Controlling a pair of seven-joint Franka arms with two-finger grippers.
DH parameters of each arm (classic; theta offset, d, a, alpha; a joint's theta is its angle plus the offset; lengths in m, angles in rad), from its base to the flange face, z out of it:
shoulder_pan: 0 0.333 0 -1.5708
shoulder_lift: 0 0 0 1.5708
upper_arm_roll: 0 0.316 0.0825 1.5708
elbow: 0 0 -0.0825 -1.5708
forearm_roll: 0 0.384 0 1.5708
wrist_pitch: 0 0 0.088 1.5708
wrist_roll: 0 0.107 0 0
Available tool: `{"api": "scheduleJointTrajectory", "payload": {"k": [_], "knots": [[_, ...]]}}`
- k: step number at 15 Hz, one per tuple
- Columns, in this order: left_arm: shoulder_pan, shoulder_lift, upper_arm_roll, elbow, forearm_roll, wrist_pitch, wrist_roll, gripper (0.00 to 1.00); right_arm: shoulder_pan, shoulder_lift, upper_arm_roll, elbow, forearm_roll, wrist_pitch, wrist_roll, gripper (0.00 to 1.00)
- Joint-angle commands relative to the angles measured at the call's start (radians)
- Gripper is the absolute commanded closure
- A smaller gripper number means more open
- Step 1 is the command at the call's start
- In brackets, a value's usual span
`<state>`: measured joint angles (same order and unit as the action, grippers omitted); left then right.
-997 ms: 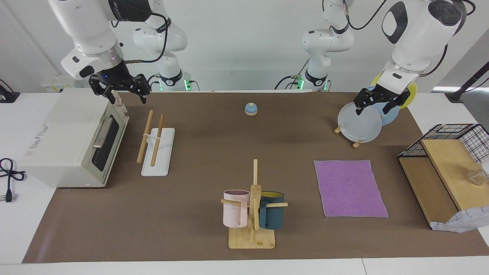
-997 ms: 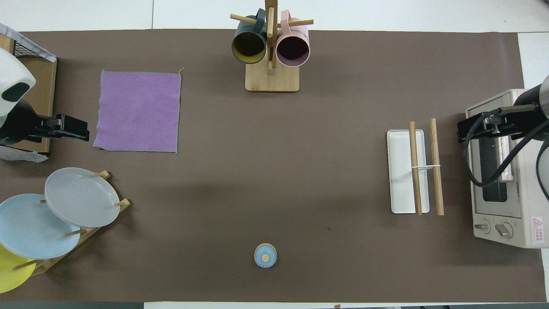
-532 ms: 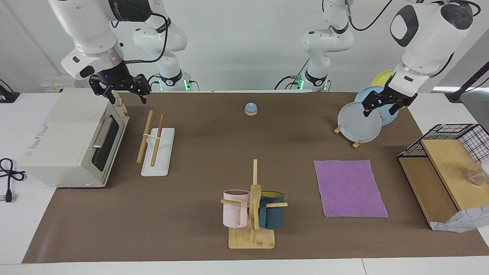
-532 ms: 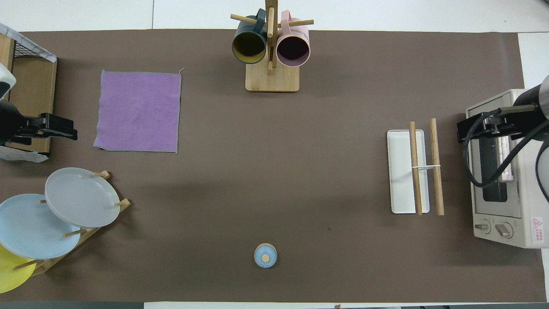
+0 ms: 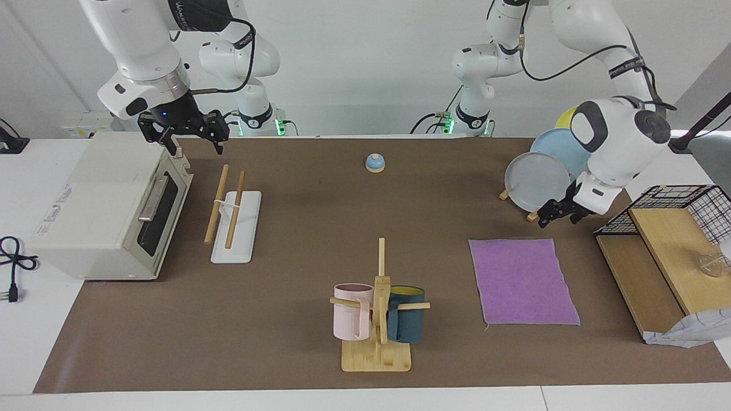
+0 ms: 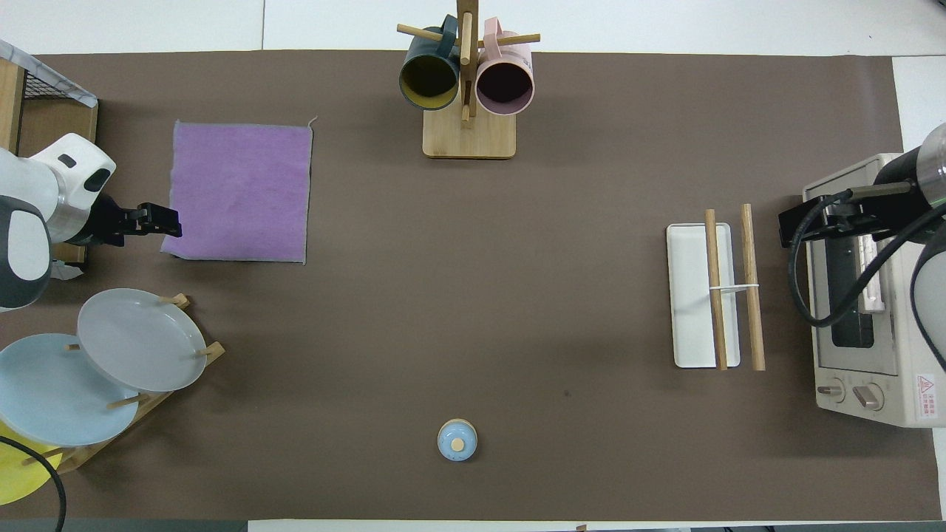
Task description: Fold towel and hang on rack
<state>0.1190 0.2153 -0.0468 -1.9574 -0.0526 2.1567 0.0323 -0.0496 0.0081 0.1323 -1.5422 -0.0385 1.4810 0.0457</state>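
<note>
Nearest the robots: a small blue lidded jar (image 5: 374,162) stood alone on the brown table (image 5: 297,228). At the left arm's end, a wooden plate stand (image 6: 159,399) carried grey, blue and yellow plates.

Right gripper (image 5: 193,140) hung in the air over the corner of the toaster oven (image 5: 108,211), jaws apart, holding nothing, touching nothing. That arm was waiting.

The rack (image 5: 231,214) sat just beside the toaster oven, both wooden rods bare, white base flat on the table.

Left gripper (image 5: 553,215) was low, over the table between the plate stand and the towel (image 5: 522,281), just off the towel's corner that lay nearest the robots and toward the left arm's end. Jaws apart, nothing in them. The fingertips touched neither the cloth nor the table.

Towel lay flat and unfolded, purple face up, well apart from the rack. A wooden shelf unit with a wire basket (image 5: 674,208) stood next to it at the table's end.

Farthest out: mug tree (image 5: 380,308) with a pink mug and a dark teal mug.
</note>
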Motion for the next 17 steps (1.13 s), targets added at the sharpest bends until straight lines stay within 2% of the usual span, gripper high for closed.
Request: {"api": "scheduleJointTrajectory", "payload": {"k": [1, 3, 5, 8, 11, 13, 17], "knots": [[0.041, 0.027, -0.001, -0.028, -0.013, 0.060, 0.038, 0.00, -0.009, -0.007, 0.003, -0.004, 0.025, -0.011, -0.021, 0.00], [0.042, 0.059, -0.002, -0.029, -0.016, 0.086, 0.031, 0.01, -0.009, -0.007, 0.003, -0.004, 0.025, -0.011, -0.021, 0.00], [0.045, 0.079, -0.001, -0.028, -0.045, 0.089, 0.029, 0.07, -0.009, -0.007, 0.003, -0.004, 0.025, -0.011, -0.020, 0.00], [0.045, 0.082, -0.001, -0.029, -0.093, 0.078, 0.023, 0.13, -0.009, -0.007, 0.003, -0.004, 0.025, -0.011, -0.020, 0.00], [0.048, 0.096, -0.002, -0.034, -0.095, 0.077, 0.015, 0.19, -0.010, -0.007, 0.003, -0.004, 0.025, -0.011, -0.020, 0.00], [0.051, 0.098, -0.002, -0.035, -0.104, 0.077, 0.015, 0.28, -0.010, -0.007, 0.003, -0.004, 0.025, -0.011, -0.020, 0.00], [0.053, 0.099, -0.002, -0.043, -0.116, 0.077, 0.004, 0.35, -0.010, -0.007, 0.003, -0.004, 0.025, -0.011, -0.020, 0.00]]}}
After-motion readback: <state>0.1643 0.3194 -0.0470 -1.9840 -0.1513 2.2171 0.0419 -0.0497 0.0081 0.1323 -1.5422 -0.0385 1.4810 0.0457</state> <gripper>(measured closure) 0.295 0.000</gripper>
